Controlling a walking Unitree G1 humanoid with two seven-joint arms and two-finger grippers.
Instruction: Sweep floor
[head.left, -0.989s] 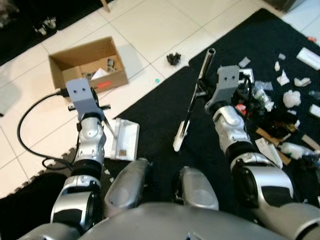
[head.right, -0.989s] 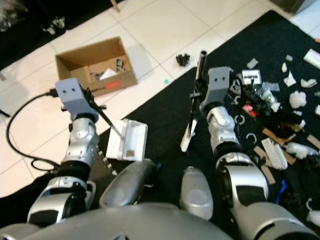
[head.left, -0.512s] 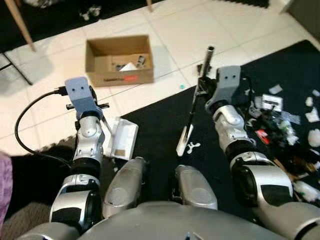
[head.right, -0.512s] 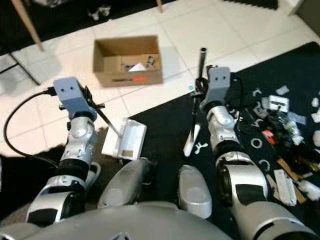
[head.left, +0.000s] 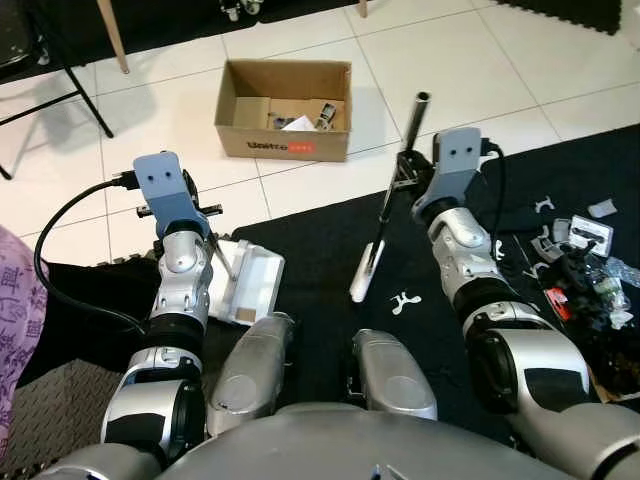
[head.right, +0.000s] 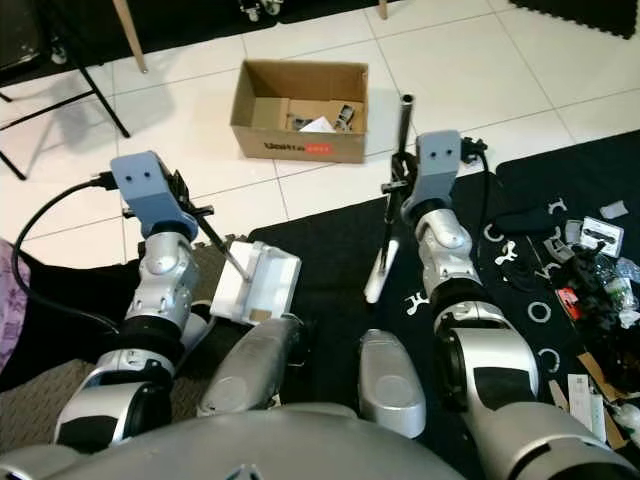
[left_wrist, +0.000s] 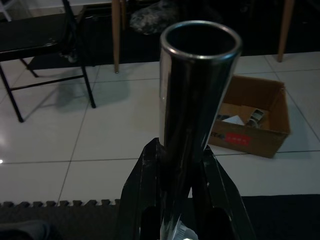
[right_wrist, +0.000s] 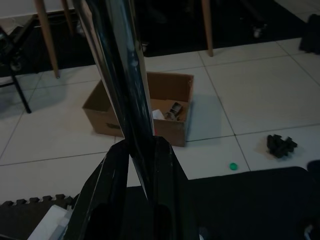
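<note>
Jaws of the left gripper (left_wrist: 182, 200) are clamped on the dustpan handle (left_wrist: 192, 90), a dark metal tube; the white dustpan (head.left: 245, 282) lies at the black mat's (head.left: 320, 235) edge. Jaws of the right gripper (right_wrist: 135, 185) are closed around the broom pole (head.left: 398, 180), its white head (head.left: 362, 282) resting on the mat. Both tubes' lower lengths are hidden behind the fingers in the wrist views. Both forearms are extended forward. Cardboard box (head.left: 285, 95), open, on white tiles beyond; litter (head.left: 580, 260) at right.

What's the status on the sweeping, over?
Left gripper shut on dustpan handle. Right gripper shut on broom handle. Litter on black mat to the right. Cardboard box ahead.
</note>
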